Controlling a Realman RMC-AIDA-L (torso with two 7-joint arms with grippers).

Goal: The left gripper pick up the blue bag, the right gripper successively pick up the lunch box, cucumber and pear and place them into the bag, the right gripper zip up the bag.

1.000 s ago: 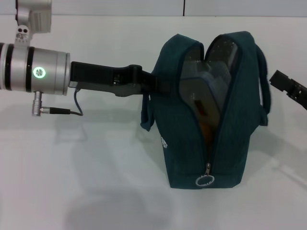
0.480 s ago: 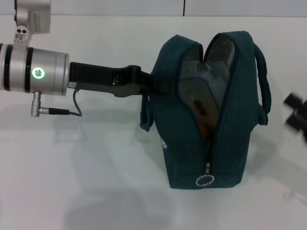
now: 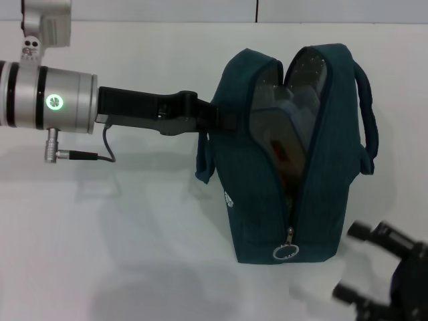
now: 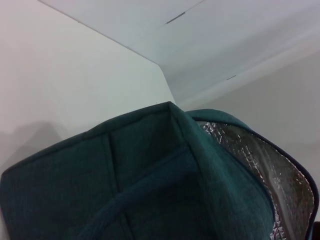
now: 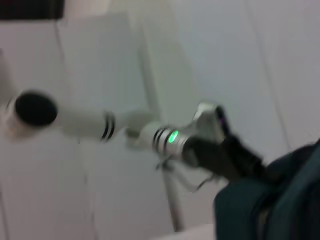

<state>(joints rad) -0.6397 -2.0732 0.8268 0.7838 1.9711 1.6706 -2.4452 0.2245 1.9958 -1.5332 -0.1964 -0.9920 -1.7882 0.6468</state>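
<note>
On the white table (image 3: 134, 254) the blue bag (image 3: 267, 200) stands upright, its zipper undone from the top down to the ring pull (image 3: 285, 252) near its base, so the mouth gapes and the silver foil lining (image 3: 314, 73) shows. From the robot's left, the left gripper (image 3: 224, 120) reaches in level and is clamped on the bag's upper edge beside the near handle, its black link running back to a silver cylinder with a green light (image 3: 53, 101). Inside the opening the head view shows a clear container with a bluish rim, probably the lunch box (image 3: 281, 124), and something orange lower down that is too hidden to name. The right gripper (image 3: 358, 261) sits low at the robot's right, just beside the bag's bottom corner but apart from it, two blurred fingers spread with nothing between them. The left wrist view adds what the head view lacks: a close look along the teal fabric and a loop handle (image 4: 150, 170), with the quilted foil (image 4: 270, 175) at one side, though none of that arm's own fingers. The right wrist view looks across at the other arm instead, catching its green light (image 5: 173, 136) and black claw meeting the bag (image 5: 280, 200), all smeared.
</note>
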